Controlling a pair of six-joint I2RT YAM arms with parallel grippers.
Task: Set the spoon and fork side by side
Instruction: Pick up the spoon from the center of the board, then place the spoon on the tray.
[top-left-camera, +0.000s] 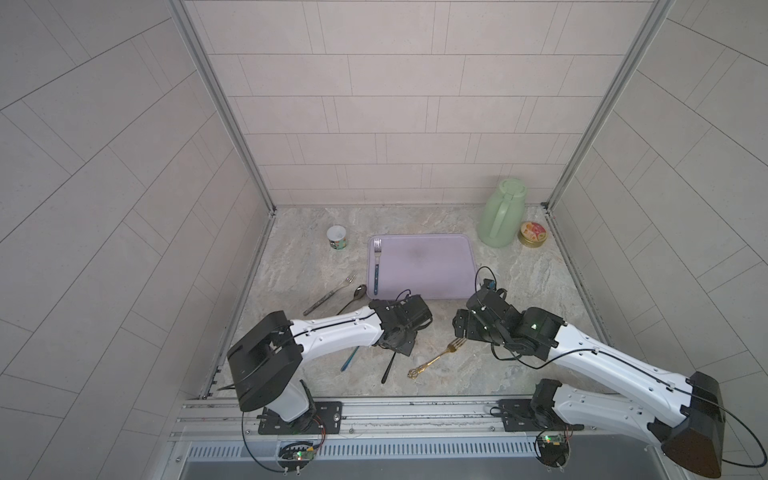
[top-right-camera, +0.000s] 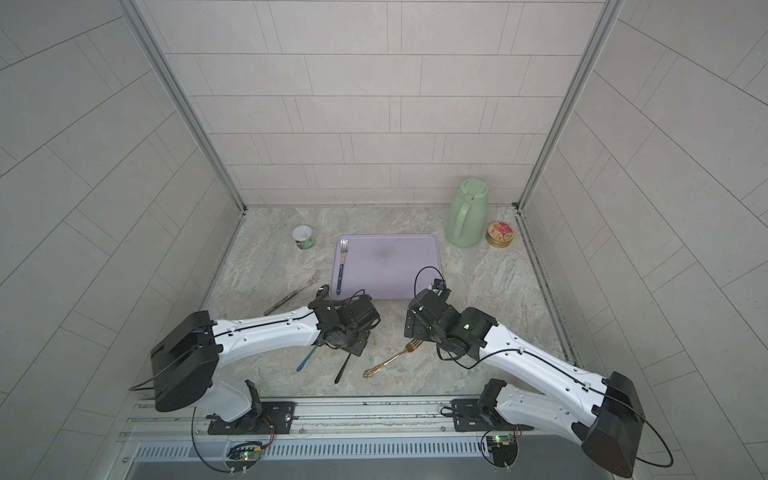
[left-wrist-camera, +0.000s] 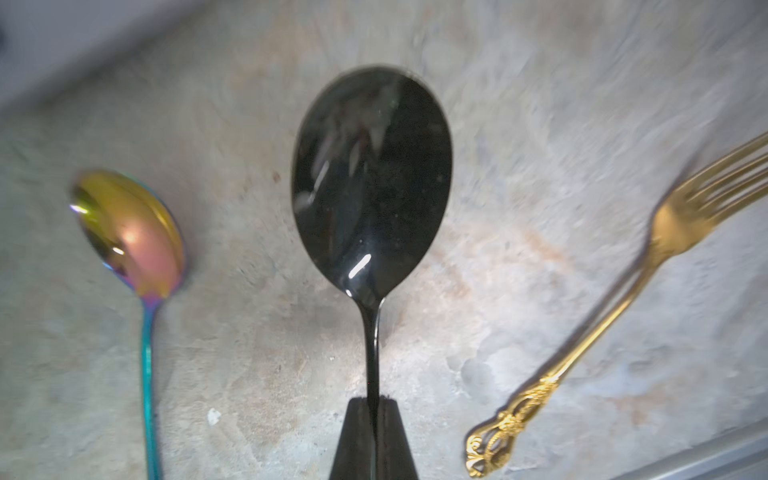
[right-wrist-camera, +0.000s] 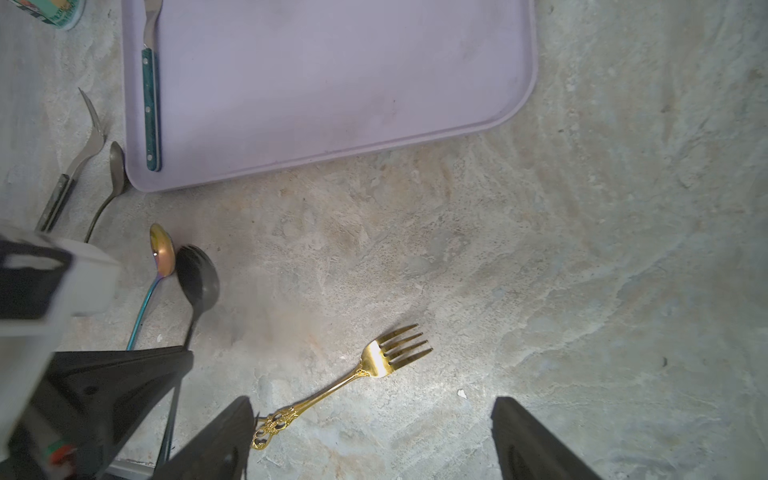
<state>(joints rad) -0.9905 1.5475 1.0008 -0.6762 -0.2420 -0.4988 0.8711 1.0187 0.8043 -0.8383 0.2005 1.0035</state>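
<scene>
Gripping: the left gripper (left-wrist-camera: 372, 409) pinches the black spoon (left-wrist-camera: 372, 178) high on its thin handle, near the bowl. The jaws are all but together, and the bowl juts out free ahead of them.
Black spoon: it is off the tray (top-left-camera: 436, 266), out past the near edge on the robot's side. Whether it is clear of the table is hard to tell.
Tray fork: the teal-handled fork (top-left-camera: 376, 270) lies along the tray's left rim with bare tray beside it, likely room kept for a partner.
Right gripper: the right gripper (right-wrist-camera: 372, 401) hangs spread wide and empty over the gold fork (right-wrist-camera: 376, 361), which lies flat beyond the tray's near edge.
Neighbour: a rainbow spoon (left-wrist-camera: 129, 232) lies just beside the black one, also off the tray.
Next call: probably carry the spoon across and lay it parallel to a fork, though which fork is unclear.
</scene>
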